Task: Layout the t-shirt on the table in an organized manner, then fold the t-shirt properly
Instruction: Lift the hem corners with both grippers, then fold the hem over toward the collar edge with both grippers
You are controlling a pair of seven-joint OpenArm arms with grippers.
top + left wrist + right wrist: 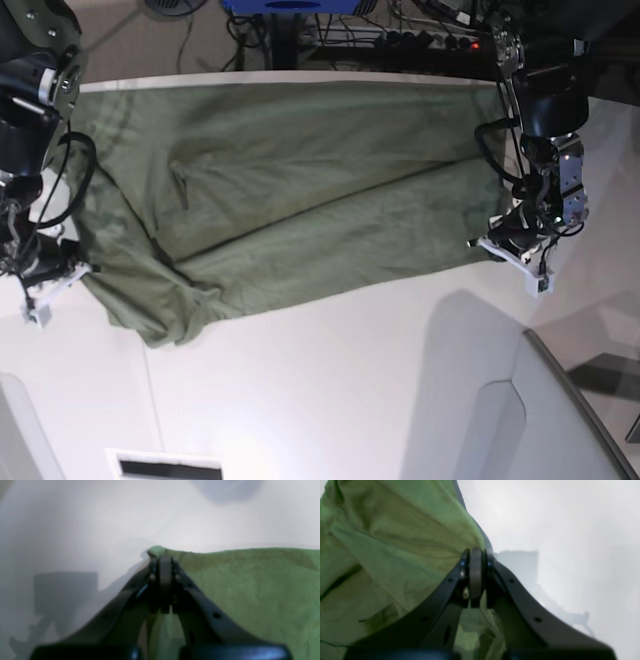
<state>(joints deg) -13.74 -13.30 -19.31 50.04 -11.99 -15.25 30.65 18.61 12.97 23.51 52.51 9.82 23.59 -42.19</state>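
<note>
The olive-green t-shirt [300, 200] lies spread across the far half of the white table [330, 400], wrinkled, with a bunched fold at its near left. My left gripper [165, 558] is shut on a corner of the t-shirt [250, 585] at the cloth's edge, low over the table [75, 517]. In the base view that gripper [492, 243] sits at the shirt's right edge. My right gripper [476, 552] is shut on a fold of the t-shirt [395, 542], which drapes to its left; in the base view it [80, 270] holds the left edge.
A grey-white angled panel [520, 420] stands at the near right of the table. Cables and a blue object [290, 5] lie beyond the far edge. A dark slot [165, 465] shows near the front edge.
</note>
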